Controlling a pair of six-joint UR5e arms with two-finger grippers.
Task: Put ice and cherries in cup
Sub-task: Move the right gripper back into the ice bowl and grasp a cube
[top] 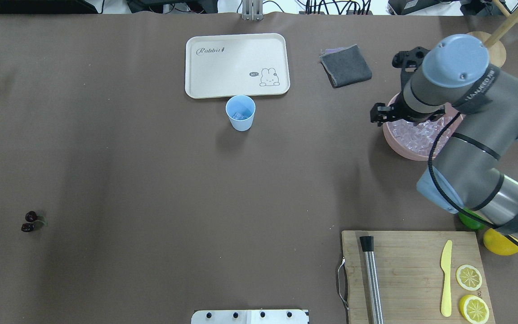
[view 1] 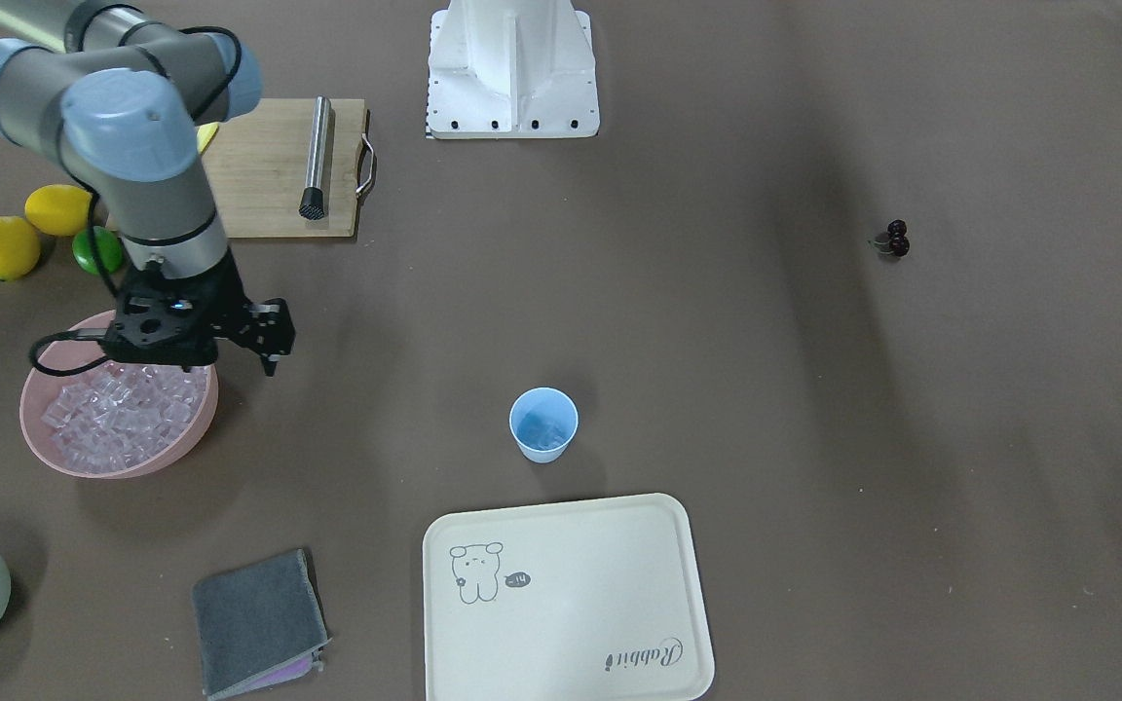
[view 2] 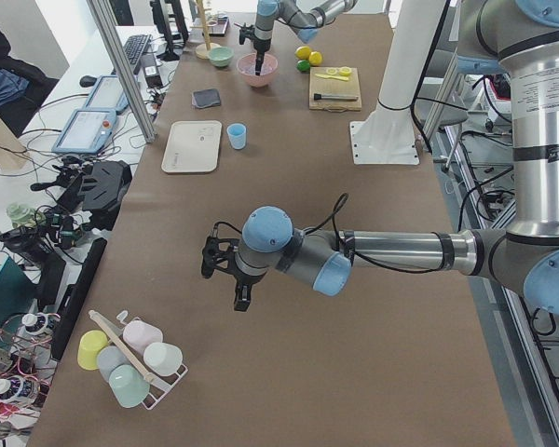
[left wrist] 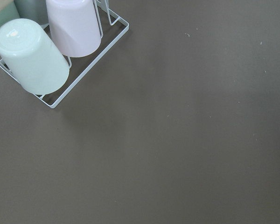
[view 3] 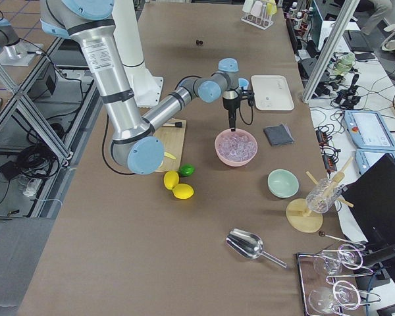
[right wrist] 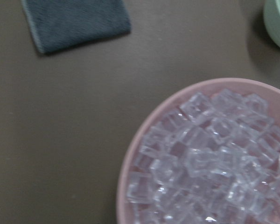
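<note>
The right gripper (view 3: 232,125) hangs straight down, its fingers reading as one thin dark stalk, so whether the jaws are parted cannot be told; directly above it sits the right wrist (view 3: 228,66); behind and above the pincer the right arm (top: 466,135) folds at a bent elbow back toward the base; the left gripper (view 2: 242,300) also points down, well apart from the other; the left wrist (view 2: 265,233) sits just above it; the left arm (view 2: 401,250) stretches nearly level behind it; its jaws cannot be judged.
</note>
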